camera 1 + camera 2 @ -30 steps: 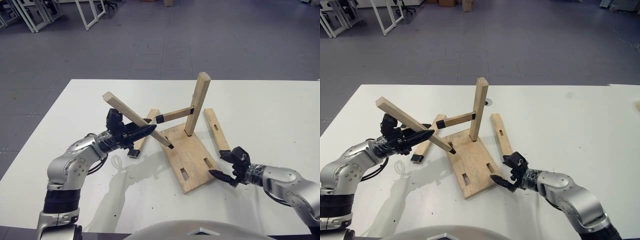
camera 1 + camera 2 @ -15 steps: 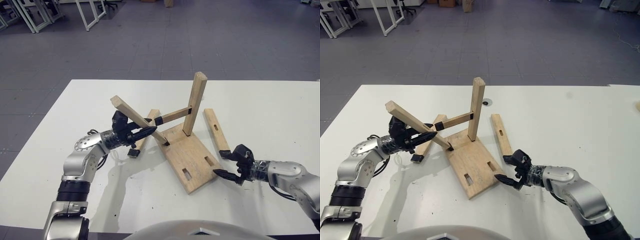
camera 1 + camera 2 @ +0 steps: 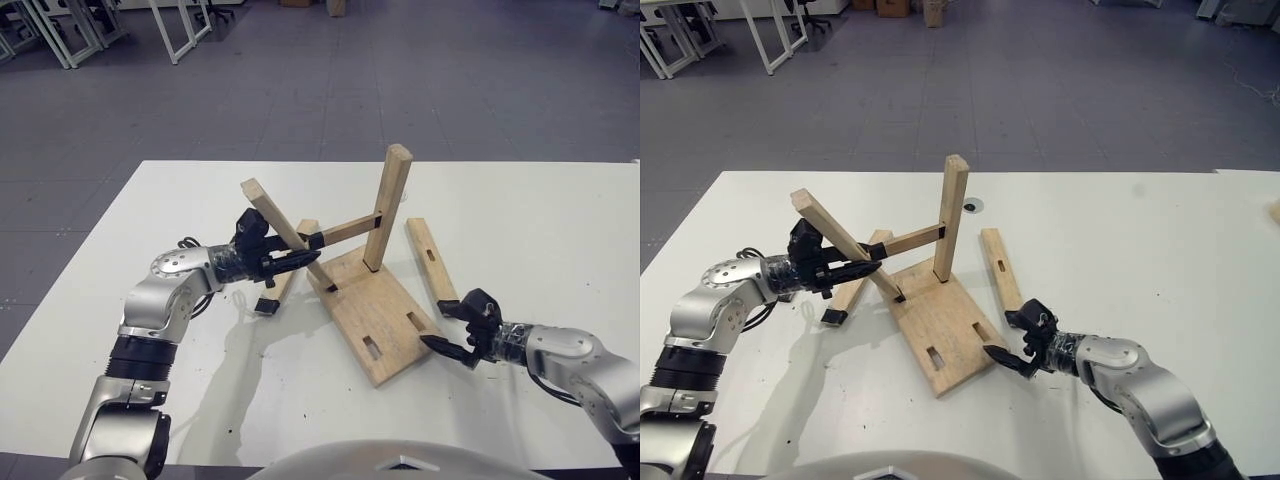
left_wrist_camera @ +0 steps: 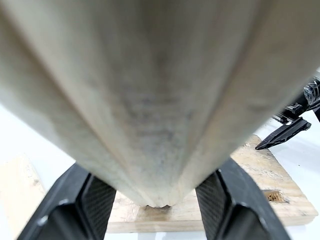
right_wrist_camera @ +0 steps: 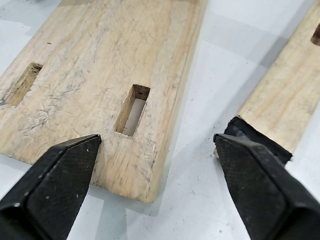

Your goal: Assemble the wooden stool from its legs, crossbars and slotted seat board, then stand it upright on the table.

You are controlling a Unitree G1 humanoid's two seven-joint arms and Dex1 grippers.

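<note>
We grip a tilted leg (image 3: 265, 205) in the left pincer (image 3: 305, 260), tip at the far end of the seat board (image 3: 375, 300); the right pincer (image 3: 436, 323) gapes at its near corner. So tilted, the leg could jam and shove the board.

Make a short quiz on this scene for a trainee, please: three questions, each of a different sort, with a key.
1. Fill in: the board holds ___ upright leg.
2. True or false: the left gripper is shut on a tilted leg.
3. Choose: the open right gripper is at
A. the board's near right corner
B. the top of the upright leg
C. the tilted leg
Key: 1 one; 2 true; 3 A.
</note>
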